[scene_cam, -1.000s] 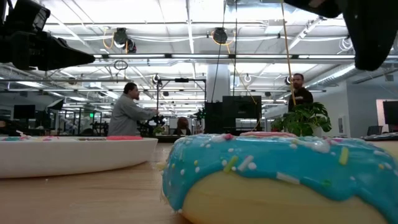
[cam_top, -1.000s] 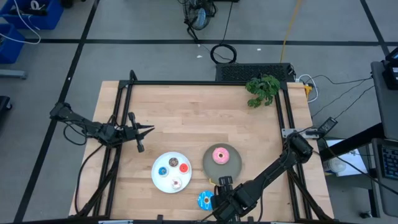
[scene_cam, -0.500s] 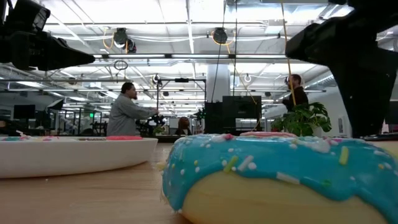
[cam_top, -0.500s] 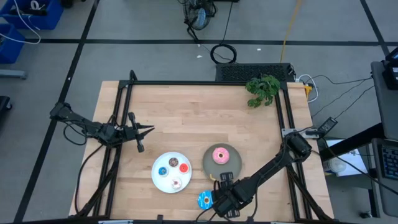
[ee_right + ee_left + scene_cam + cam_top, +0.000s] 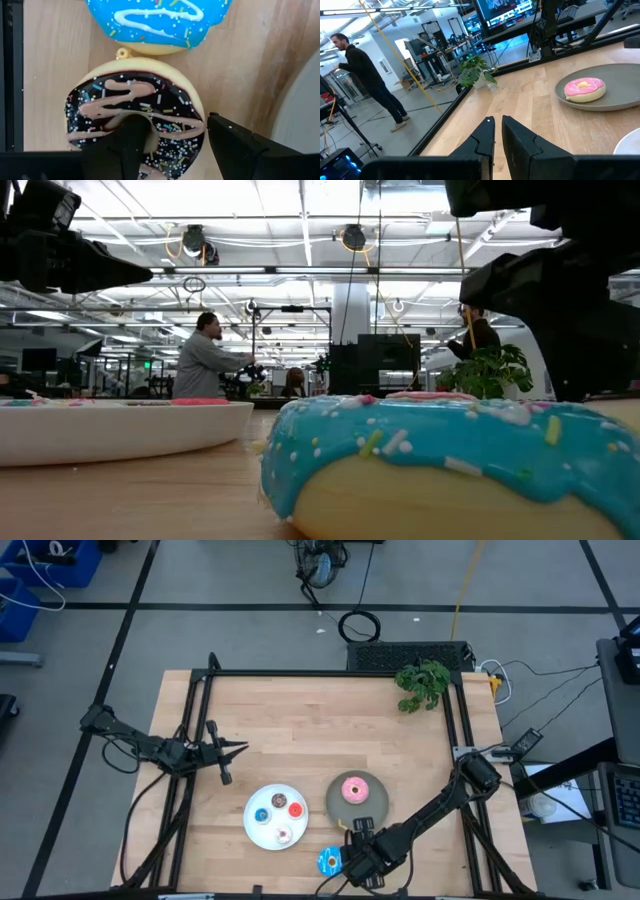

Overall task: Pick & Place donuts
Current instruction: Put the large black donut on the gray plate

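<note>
The dark brown sprinkled donut [image 5: 135,117] lies flat on the table right under my right gripper [image 5: 175,122], which is open and points down. It is hidden in the high view beneath that gripper [image 5: 358,852]. The bright blue donut [image 5: 328,860] [image 5: 157,20] rests on the table beside it, near the near edge. The pink donut [image 5: 353,789] sits on the grey plate [image 5: 375,808]. Several tiny donuts [image 5: 279,802] lie on the white plate [image 5: 255,830]. My left gripper [image 5: 240,748] [image 5: 497,122] is shut and waits at the table's left side. My right gripper comes from above, pointing down. One finger [image 5: 131,142] stands over the brown donut's centre hole and the other finger [image 5: 235,142] stands outside the ring's outer edge [image 5: 200,112]. Whether either finger touches the donut, I cannot tell. The donut lies flat on the table.
A small green plant [image 5: 422,683] stands at the far right corner. A black frame [image 5: 330,673] runs along the table's far and side edges. Bare wood spreads across the table's middle and far half. People stand in the room beyond [image 5: 205,360].
My right gripper has come down toward the table by the near edge, close beside the blue donut; in the low view its dark bulk has dropped into sight at the right. The donuts and plates have stayed in place.
</note>
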Robot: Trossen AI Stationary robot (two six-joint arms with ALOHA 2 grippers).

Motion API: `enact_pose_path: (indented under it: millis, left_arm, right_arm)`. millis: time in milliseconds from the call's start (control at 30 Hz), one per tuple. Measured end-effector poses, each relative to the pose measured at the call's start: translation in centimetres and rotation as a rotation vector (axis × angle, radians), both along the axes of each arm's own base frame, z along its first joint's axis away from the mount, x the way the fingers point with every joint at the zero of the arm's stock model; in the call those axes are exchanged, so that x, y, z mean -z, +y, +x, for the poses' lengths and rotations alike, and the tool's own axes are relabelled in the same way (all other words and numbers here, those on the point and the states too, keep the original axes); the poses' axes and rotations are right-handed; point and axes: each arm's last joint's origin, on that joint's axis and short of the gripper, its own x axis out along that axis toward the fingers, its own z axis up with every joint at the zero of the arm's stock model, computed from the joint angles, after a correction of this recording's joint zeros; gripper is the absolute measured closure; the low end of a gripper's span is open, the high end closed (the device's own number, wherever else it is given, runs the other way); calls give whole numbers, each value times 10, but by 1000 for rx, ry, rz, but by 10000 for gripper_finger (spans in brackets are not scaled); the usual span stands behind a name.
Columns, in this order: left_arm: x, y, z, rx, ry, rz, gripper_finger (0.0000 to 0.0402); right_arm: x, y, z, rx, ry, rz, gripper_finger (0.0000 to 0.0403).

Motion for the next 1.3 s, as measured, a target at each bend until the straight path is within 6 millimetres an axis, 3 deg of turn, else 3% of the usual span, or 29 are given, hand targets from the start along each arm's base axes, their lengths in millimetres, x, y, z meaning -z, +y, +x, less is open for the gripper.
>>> enact_pose_path:
  millis: [700,1033,1300]
  left_arm:
    - [1,0,0,0,3,-8,360]
    - [1,0,0,0,3,-8,360]
    - [1,0,0,1,3,-9,360]
  right_arm:
    - [12,-5,-4,42,23,24,214]
    - [11,-8,-3,82,32,29,324]
    - [-5,-12,-5,76,16,50,393]
